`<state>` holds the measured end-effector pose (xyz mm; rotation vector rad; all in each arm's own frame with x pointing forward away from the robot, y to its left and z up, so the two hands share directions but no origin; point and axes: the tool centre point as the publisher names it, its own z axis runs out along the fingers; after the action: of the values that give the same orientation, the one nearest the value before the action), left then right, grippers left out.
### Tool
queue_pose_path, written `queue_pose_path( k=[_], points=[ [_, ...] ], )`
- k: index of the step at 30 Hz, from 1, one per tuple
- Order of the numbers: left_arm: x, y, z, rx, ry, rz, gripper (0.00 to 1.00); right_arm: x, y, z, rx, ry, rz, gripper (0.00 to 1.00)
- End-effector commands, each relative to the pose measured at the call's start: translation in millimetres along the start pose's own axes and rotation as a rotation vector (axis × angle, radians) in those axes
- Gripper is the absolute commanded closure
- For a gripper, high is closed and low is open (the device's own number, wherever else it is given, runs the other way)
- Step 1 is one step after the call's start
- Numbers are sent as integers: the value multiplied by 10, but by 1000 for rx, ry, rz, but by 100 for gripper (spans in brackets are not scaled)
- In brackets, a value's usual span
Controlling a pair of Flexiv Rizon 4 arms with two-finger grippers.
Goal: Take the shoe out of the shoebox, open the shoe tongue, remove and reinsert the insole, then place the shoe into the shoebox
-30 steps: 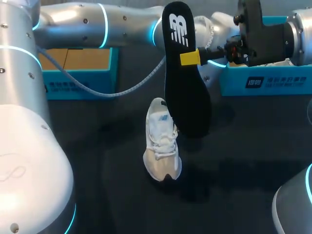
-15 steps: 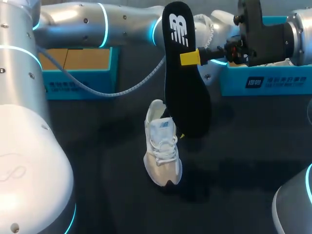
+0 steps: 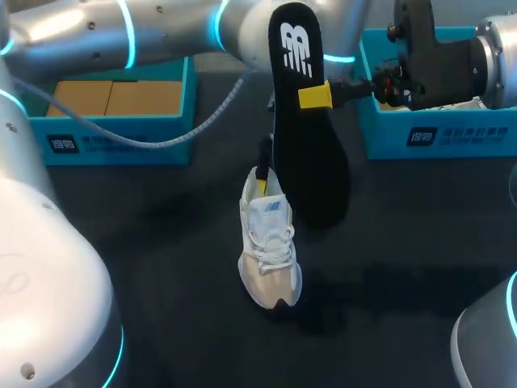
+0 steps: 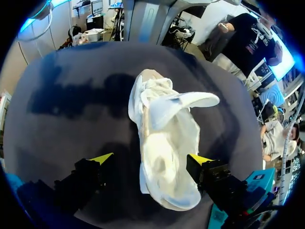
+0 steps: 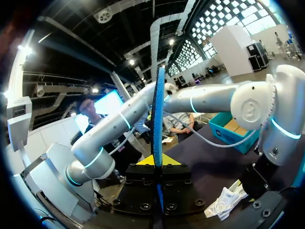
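Shoe point(image 3: 269, 242): white trainer, lying near the middle of the counter point(image 3: 161, 242), toe toward the near edge, tongue standing up. Insole point(image 3: 307, 153): black, out of the shoe, held upright above it, pinched at one edge by the right end effector point(image 3: 315, 95). Left end effector point(image 4: 151, 160): open, fingers straddling the heel end. Step, by judgement: reinsertion pending. Next move calls for steadying the heel and feeding the insole into the opening

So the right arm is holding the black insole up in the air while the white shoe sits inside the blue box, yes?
Not quite: the white shoe stands out in the open on the dark table, as the head view shows. The rest holds: the right gripper holds the black insole up in the air.
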<state>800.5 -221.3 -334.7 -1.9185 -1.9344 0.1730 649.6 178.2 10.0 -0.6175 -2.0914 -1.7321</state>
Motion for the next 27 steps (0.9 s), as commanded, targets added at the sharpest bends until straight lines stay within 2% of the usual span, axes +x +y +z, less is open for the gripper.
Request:
queue_pose_path(
  k=[1, 18, 23, 27],
  points=[
    [209, -101, -115, -18, -181, -13, 0, -12, 4, 20, 0, 0, 0, 100],
    [209, -101, -115, -18, -181, -13, 0, -12, 4, 20, 0, 0, 0, 100],
    [242, -126, -265, -42, -362, -3, 0, -12, 4, 20, 0, 0, 0, 100],
    [279, -115, -441, -68, -468, 4, 0, -143, 89, -79, 18, 3, 6, 100]
  ],
)
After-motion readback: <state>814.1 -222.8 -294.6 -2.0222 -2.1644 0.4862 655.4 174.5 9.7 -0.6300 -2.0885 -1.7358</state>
